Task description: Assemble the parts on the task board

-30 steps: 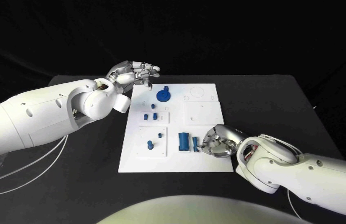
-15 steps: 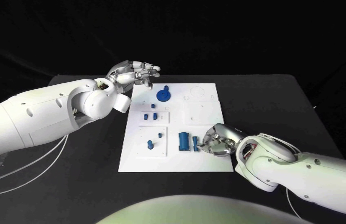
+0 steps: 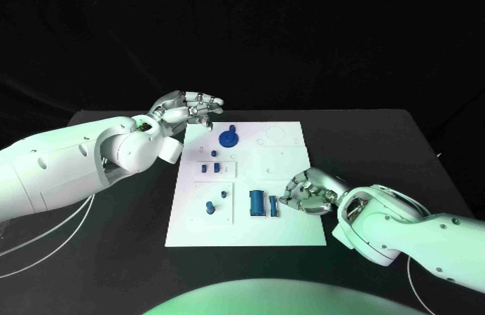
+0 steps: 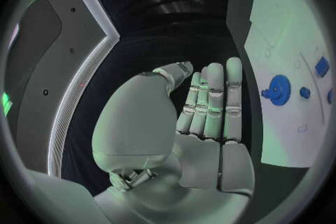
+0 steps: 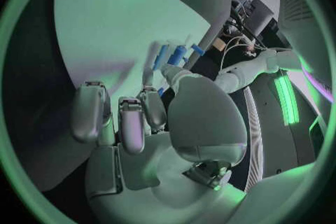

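The black counter [image 3: 384, 139] holds the white task board [image 3: 288, 224] in the middle, w/ dark all round it. Thin white cables [image 3: 45, 241] hang by the left arm at the near left side of the counter.

On the board: a round blue gear part [image 3: 230, 138] sits at the far end, w/ a small blue peg [image 3: 215, 153] just near it. Two short blue parts [image 3: 209, 167] stand side by side in a small square spot, about mid board on its left side. Two more blue pegs stand in the next square, closer to the robot. A fat blue block [image 3: 256, 202] & a thin blue bar [image 3: 272, 205] stand next to each other near the board's right half. The far right part of the board has pale ring marks [image 3: 275, 128] & no blue bits on it.

The left hand [image 3: 188, 109] hangs over the far left corner of the board. Its fingers [image 4: 213, 101] lie close together, a bit curled, holding nothing; the gear part is just beside them.

The right hand [image 3: 309, 193] sits on the board's right edge, right next to the thin blue bar. Its fingers [image 5: 129, 120] are curled in. Can't tell if the fingertips touch or pinch the bar.
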Controlling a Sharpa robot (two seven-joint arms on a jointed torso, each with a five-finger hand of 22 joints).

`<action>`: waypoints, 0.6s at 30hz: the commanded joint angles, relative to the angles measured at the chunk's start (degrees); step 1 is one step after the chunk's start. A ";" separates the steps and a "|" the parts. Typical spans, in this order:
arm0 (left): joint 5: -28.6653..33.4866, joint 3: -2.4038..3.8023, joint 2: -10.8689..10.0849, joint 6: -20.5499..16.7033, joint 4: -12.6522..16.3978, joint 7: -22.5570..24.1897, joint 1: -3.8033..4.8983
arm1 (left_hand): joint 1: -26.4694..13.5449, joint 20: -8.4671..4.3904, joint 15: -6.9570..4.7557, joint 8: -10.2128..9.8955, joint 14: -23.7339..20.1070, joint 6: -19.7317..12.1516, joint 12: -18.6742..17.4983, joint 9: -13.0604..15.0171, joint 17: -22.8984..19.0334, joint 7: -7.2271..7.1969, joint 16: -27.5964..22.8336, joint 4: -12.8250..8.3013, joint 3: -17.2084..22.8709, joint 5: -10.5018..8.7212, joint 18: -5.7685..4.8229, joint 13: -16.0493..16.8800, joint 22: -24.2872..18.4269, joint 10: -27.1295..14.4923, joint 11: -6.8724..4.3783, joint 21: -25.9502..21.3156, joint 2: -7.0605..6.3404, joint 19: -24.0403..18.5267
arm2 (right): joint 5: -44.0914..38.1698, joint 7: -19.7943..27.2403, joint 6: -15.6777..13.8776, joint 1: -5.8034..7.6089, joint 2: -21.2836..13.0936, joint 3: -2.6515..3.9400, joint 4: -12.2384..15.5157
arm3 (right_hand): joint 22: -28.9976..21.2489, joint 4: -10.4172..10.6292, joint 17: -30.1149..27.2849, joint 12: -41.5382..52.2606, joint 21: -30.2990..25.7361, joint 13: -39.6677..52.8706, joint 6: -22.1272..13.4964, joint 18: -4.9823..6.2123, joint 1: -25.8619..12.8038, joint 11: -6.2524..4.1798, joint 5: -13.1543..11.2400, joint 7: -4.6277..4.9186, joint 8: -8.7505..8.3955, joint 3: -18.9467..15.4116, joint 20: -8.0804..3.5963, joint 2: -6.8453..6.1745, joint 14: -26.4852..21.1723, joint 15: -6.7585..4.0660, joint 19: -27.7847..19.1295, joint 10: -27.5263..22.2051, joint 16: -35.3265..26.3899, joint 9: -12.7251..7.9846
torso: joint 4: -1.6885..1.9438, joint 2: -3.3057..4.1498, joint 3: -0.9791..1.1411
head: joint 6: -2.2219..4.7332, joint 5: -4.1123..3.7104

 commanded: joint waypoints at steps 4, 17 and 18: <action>1.51 -0.13 0.70 -0.05 -1.12 3.86 -0.81 | -0.89 0.30 0.06 -0.20 -0.54 -0.01 -0.14 0.14 -0.01 0.33 -0.52 -0.33 -0.17 -0.05 0.80 0.10 -0.13 -0.12 0.01 -0.52 0.02 0.17 | 28.04 23.34 -2.20 2.39 0.82 0.14 -6.36 | 4.86 -2.50 -2.19 -10.56 -14.14 -5.67 -2.46 2.59 3.56 1.18 -0.35 1.43 -1.92 0.79 1.06 0.36 1.54 1.30 -4.78 -7.14 -4.99 -0.49 | 0.00 -1.49 -0.53 | 2.20 -0.72; 7.88 -0.17 4.36 -2.60 -8.00 11.80 -3.40 | -2.56 4.40 3.70 -0.58 -11.28 -1.68 -9.32 1.05 -10.52 1.09 -28.37 0.69 0.79 -0.19 0.24 -1.75 -11.57 0.86 1.98 -20.86 -0.69 -10.74 | 55.87 39.51 4.22 5.98 8.28 0.85 -27.88 | -18.54 -4.62 -43.25 -46.54 -56.15 -42.22 -7.55 6.37 4.72 6.14 -2.38 5.91 -6.53 7.38 6.31 0.13 -21.12 6.37 -22.78 -26.79 -47.63 -5.41 | 0.54 -3.96 -0.83 | 7.34 -1.89; 8.48 -0.17 4.82 -2.95 -8.77 12.41 -3.69 | -2.49 5.75 4.37 -0.87 -12.12 -2.37 -12.06 1.08 -11.58 0.81 -33.14 0.89 0.86 -0.28 0.11 -1.64 -15.17 1.05 2.97 -26.62 -0.64 -12.87 | 56.89 40.09 4.78 6.06 8.97 0.91 -29.38 | -20.73 -4.85 -45.14 -49.00 -58.15 -45.51 -7.46 6.16 4.54 6.83 -3.29 5.97 -7.25 8.01 6.98 -0.02 -23.05 7.09 -24.13 -27.17 -51.68 -6.28 | 0.57 -4.05 -0.82 | 7.54 -1.87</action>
